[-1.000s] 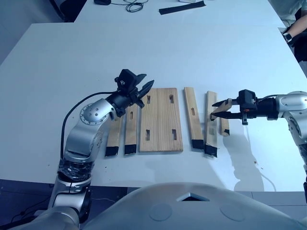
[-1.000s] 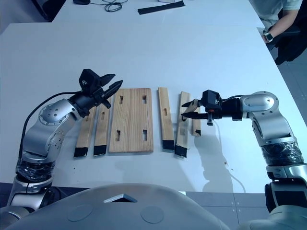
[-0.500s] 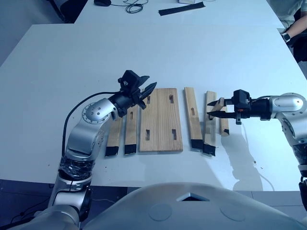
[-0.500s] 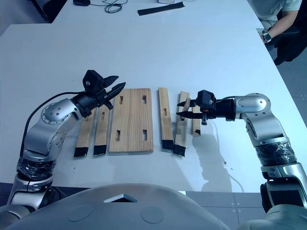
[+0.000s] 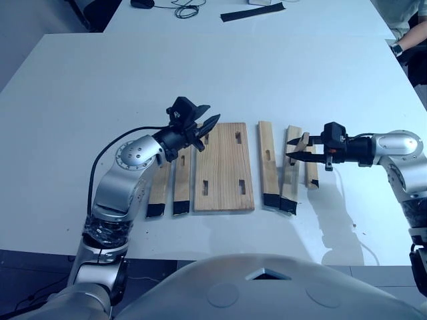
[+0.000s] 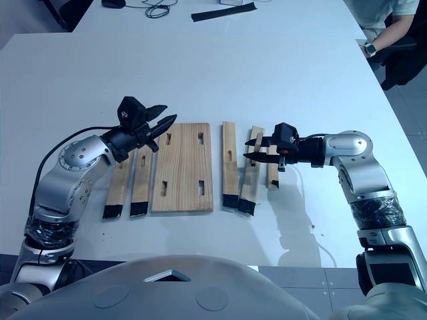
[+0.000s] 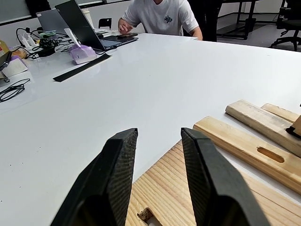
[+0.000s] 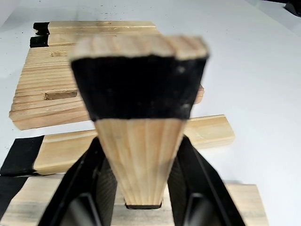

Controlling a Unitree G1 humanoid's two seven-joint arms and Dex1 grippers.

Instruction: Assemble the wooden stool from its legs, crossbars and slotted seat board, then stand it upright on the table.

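The slotted seat board lies flat at the table's middle. Two legs with black ends lie to its left, and two more legs to its right. A short crossbar lies beyond those. My left gripper hovers open over the board's far left corner, with nothing between its fingers. My right gripper is above the far part of the outer right leg. It is shut on a short wooden bar with a black band, which is tilted upward.
The white table has bare surface to the left and beyond the parts. A black strip and cables lie on the far table. A person's arm shows at the far right edge.
My right gripper has carried the short bar leftward, over the outer right leg, whose near end has slid slightly left. My left gripper has edged a little rightward over the board's corner.
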